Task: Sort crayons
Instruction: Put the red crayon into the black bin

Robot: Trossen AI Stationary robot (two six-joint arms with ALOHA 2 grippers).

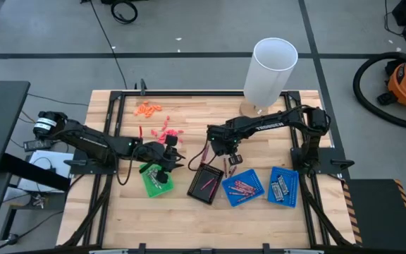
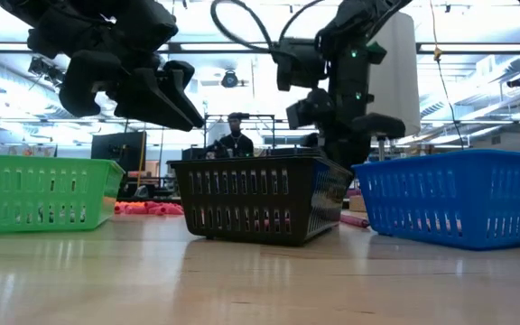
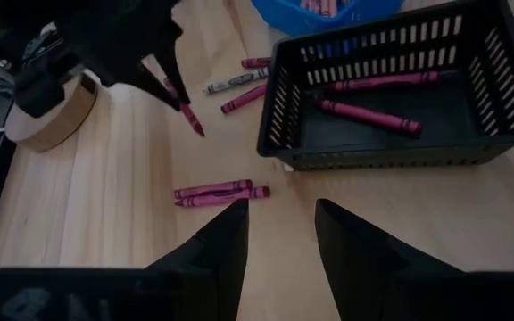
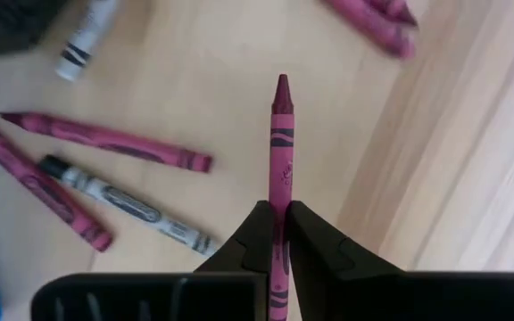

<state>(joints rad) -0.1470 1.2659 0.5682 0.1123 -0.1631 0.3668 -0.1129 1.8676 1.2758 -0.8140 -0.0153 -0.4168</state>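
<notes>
Your right gripper [image 4: 276, 234] is clamped on a magenta crayon [image 4: 280, 152], which runs straight out between the fingers along their own line, tip forward; so the long axis is already set for you, and the move ahead, as I judge it, turns on carrying that tip over the near wall of the black tray [image 1: 205, 185], which sits just beside the gripper toward the table's front edge; two magenta crayons lie in that tray [image 3: 369, 117] already; the right arm is plainly the nearer one to it; your left gripper [image 3: 279, 232] hovers with fingers spread and nothing between them, above the green tray [image 1: 156, 182], with loose crayons [image 3: 219, 190] on the wood ahead of it; the right wrist view alone shows you the grip and a grey crayon [image 4: 128, 203] lying beneath; the high view alone gives the full tray order, green, black, then two blue trays [image 1: 242, 187]
</notes>
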